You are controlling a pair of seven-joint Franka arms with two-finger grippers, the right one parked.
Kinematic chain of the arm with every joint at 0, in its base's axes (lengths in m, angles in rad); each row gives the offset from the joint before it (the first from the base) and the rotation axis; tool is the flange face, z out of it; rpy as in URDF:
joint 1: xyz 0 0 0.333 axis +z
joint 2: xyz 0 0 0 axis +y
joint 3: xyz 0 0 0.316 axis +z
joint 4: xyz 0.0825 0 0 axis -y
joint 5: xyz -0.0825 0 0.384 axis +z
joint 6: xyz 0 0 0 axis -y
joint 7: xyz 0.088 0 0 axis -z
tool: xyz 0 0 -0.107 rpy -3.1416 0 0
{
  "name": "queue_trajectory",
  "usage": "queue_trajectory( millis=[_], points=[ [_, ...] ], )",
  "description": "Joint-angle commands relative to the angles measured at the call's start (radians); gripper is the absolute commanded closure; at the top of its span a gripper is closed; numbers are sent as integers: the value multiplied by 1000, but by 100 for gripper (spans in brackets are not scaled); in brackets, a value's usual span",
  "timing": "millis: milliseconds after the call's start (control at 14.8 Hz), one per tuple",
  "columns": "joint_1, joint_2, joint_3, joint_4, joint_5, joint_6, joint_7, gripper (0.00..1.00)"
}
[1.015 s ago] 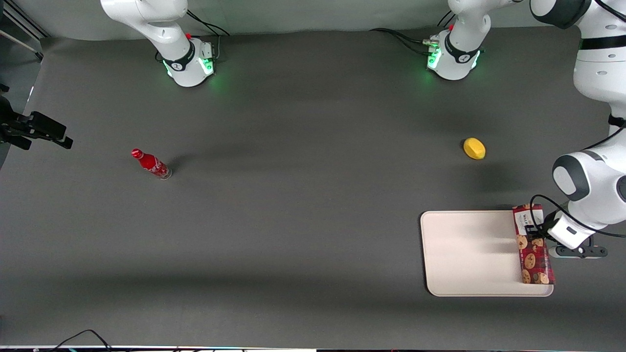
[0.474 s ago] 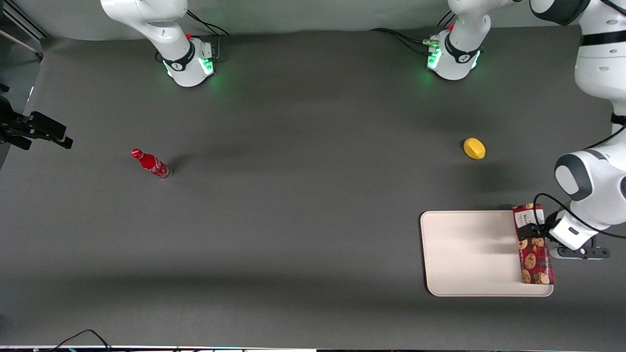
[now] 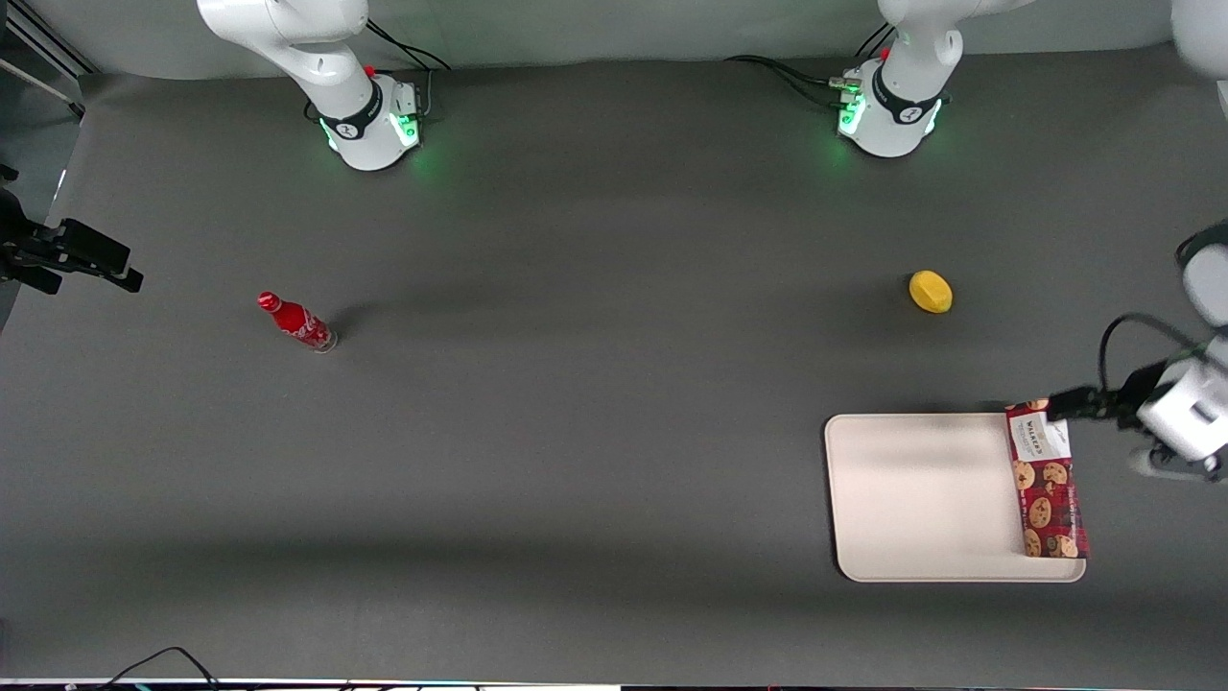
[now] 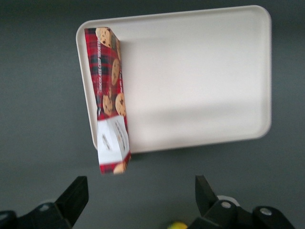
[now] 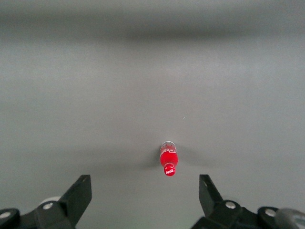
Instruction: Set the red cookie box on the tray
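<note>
The red cookie box (image 3: 1046, 485) lies along the tray's (image 3: 921, 494) edge toward the working arm's end of the table. Its white label end reaches just past the tray's rim farthest from the front camera. My left gripper (image 3: 1067, 404) hovers above that label end, open and empty, clear of the box. In the left wrist view the box (image 4: 108, 95) lies along one edge of the tray (image 4: 200, 81). The gripper (image 4: 139, 195) has its black fingers (image 4: 76, 195) spread wide, with dark table and the edge of the yellow lemon between them.
A yellow lemon (image 3: 931, 291) lies on the dark table farther from the front camera than the tray, and also shows in the left wrist view (image 4: 177, 225). A small red bottle (image 3: 297, 323) stands toward the parked arm's end.
The gripper was at the box's label half a second ago. It has let go, risen and drawn back away from the front camera. The box stays on the tray.
</note>
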Motion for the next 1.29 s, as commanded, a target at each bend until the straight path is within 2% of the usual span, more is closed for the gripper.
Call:
queue_trajectory(
  millis=[0,135,271,474,677,812,1218],
  points=[
    [-22,-158,14,-45,7,-167,-17,0],
    [-40,-245,14,-71,12,-242,-51,0],
    [-74,-339,8,-112,48,-313,-104,0],
    [-82,-485,-23,-245,50,-310,-167,0],
    [-93,-522,-54,-264,52,-335,-239,0],
    [-161,-542,-34,-282,76,-327,-247,0],
    [-226,-464,17,-235,85,-240,-250,0]
  ],
)
